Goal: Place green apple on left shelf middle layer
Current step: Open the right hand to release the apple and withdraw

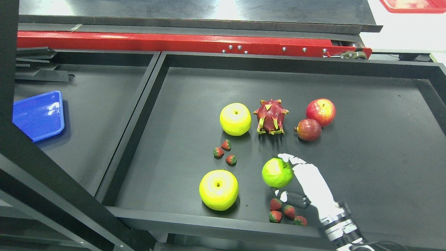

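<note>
Green apple [277,173] sits at lower centre of the frame on the black tray [366,174], with the right hand [306,184] wrapped on its right side, fingers [291,159] curled over the top and thumb under it, clamped on the fruit. Four strawberries [284,213] lie just below it. Two yellow apples [218,189] lie to the left, three more strawberries [224,152] between them. A dragon fruit [270,116], a pomegranate [308,129] and a red apple [321,111] sit above. A blue tray [38,115] shows at far left.
</note>
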